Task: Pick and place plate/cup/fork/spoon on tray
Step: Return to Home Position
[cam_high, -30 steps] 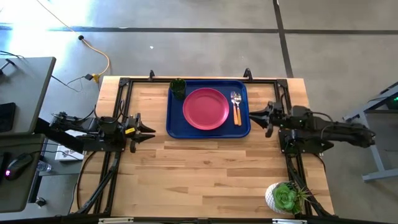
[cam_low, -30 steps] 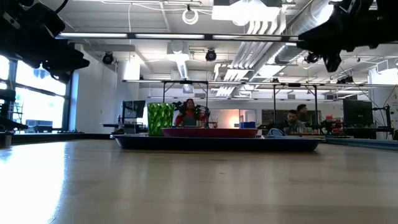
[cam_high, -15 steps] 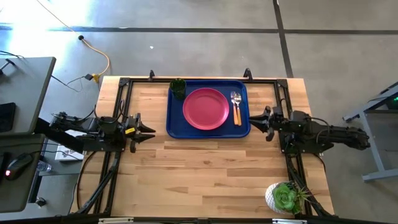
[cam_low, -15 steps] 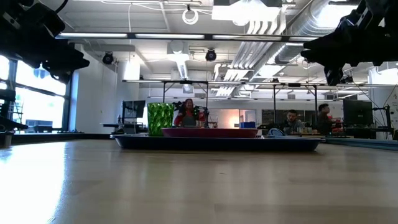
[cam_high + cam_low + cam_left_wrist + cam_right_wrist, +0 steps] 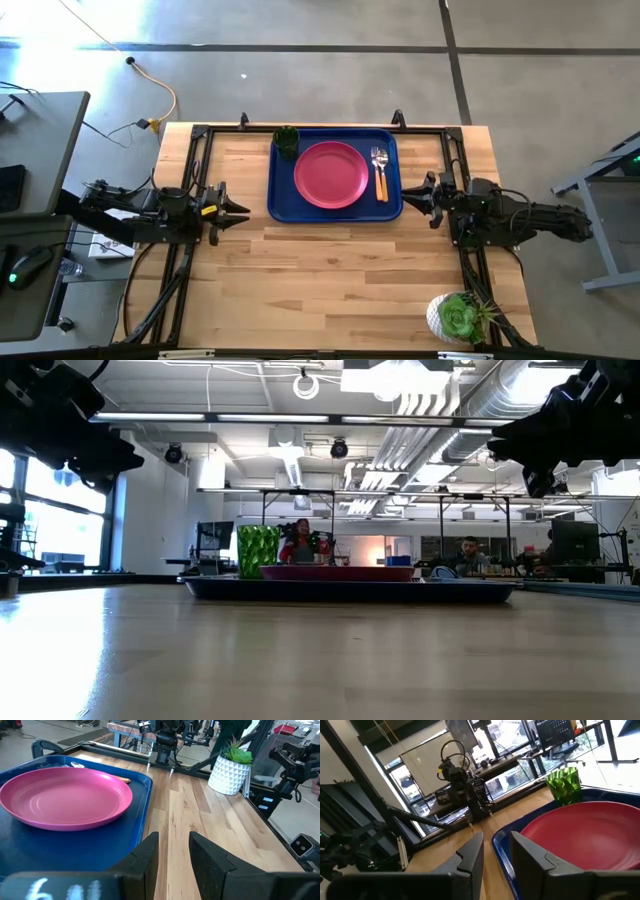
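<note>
Right gripper (image 5: 410, 194) is hovering centre-right beside the tray (image 5: 282, 196), fingers apart — I'm seeing left gripper (image 5: 240, 214) waiting centre-left, likewise parted.

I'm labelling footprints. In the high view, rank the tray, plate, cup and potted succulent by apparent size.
Largest to smallest:
tray
plate
potted succulent
cup
All stand at the same height under an overhead camera, so nearness hardly skews this.

Table (image 5: 330, 270) with tray (image 5: 281, 196) and potted succulent (image 5: 460, 318)
</note>
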### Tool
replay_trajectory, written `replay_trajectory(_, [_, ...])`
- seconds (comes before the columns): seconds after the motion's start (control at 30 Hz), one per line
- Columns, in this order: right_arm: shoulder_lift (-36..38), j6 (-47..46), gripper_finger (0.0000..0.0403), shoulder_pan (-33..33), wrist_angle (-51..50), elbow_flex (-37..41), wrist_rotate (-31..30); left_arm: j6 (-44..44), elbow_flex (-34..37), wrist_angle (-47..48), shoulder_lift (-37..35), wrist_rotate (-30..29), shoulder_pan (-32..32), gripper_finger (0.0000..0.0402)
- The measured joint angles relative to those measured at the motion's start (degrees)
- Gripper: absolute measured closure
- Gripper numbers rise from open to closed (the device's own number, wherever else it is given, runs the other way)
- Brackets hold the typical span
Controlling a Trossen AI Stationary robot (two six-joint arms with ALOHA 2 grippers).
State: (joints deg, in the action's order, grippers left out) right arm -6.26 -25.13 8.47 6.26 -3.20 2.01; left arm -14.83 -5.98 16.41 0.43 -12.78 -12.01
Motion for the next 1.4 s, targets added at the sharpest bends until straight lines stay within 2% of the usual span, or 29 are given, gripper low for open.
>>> replay_trajectory(1.4, [0.0,-1.9,0.0316,0.0,-1.9,0.0,0.0,0.0,0.0,0.0,0.0,0.0,0.0,0.0303])
